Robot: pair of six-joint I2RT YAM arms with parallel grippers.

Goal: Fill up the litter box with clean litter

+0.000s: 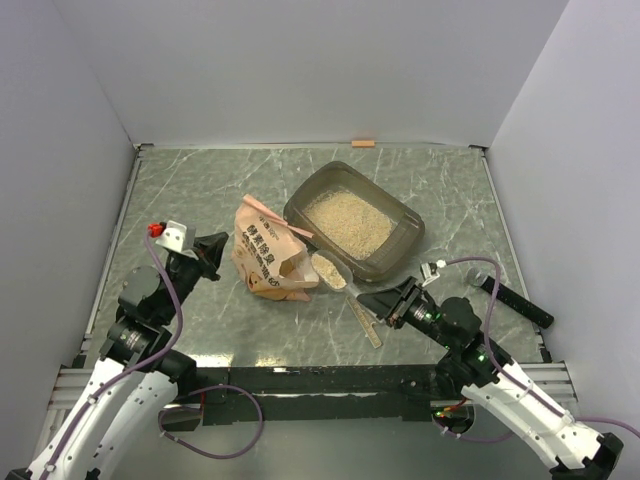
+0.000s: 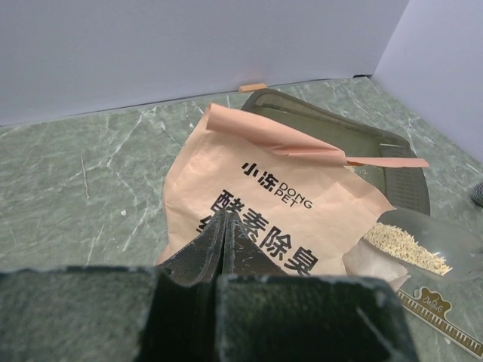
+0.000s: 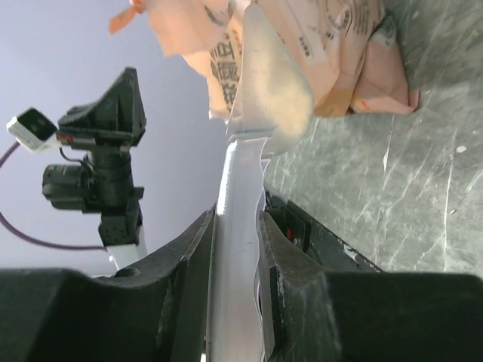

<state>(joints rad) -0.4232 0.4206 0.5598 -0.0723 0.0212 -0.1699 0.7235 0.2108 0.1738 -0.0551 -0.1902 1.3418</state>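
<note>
The litter box (image 1: pixel 404 252) stands mid-table with clean litter (image 1: pixel 348 221) spread over its floor. To its left lies the orange bag (image 1: pixel 266 256), its open mouth toward the box. My right gripper (image 1: pixel 386 303) is shut on the handle of a clear scoop (image 1: pixel 330 270), which carries some litter and hovers between bag and box. The right wrist view shows the scoop handle (image 3: pixel 238 188) pinched between the fingers. My left gripper (image 1: pixel 214 251) is shut and empty, just left of the bag (image 2: pixel 279 181). In the left wrist view the loaded scoop (image 2: pixel 423 243) sits beside the box (image 2: pixel 392 154).
A ruler-like strip (image 1: pixel 366 323) lies on the table below the scoop. A black bar (image 1: pixel 520 300) rests near the right edge. A small tan strip (image 1: pixel 363 143) sits at the back wall. White walls enclose the table on three sides.
</note>
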